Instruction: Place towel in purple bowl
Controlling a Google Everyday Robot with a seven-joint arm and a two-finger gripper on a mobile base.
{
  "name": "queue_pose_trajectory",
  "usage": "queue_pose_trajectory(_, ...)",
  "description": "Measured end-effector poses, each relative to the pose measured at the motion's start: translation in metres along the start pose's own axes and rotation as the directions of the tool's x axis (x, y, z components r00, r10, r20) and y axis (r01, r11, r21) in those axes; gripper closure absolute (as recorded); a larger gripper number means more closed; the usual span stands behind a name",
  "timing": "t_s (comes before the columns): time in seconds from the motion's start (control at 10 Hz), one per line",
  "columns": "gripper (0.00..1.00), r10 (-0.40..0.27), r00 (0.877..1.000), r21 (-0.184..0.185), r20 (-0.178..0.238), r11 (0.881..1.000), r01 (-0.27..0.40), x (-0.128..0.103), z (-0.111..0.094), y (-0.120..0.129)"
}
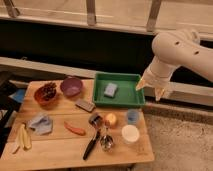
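A wooden table point(60, 150) carries a green tray point(128, 94) with a blue-grey sponge point(110, 89) lying in it. At the left, an orange-brown bowl point(40, 100) holds dark fruit (grapes, possibly). A carrot point(75, 129) lies mid-table and bananas point(22, 137) near the left edge. A blue cup point(132, 116) stands just behind a white cup point(130, 134), with a black-handled utensil point(90, 146) nearby.

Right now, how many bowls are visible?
2: the purple bowl at the back, the orange-brown bowl left of it; none looks hidden. The end effector hangs open right of the green tray.
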Motion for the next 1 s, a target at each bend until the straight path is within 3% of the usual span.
queue_pose_trajectory(0.7, 0.35, -0.021, 1.000, -0.003, 0.009, 1.000, 0.021, 0.001, -0.002, 0.003)
queue_pose_trajectory(1.0, 0.35, -0.111, 0.994, -0.054, 0.022, 0.992, 0.112, 0.014, -0.008, 0.042)
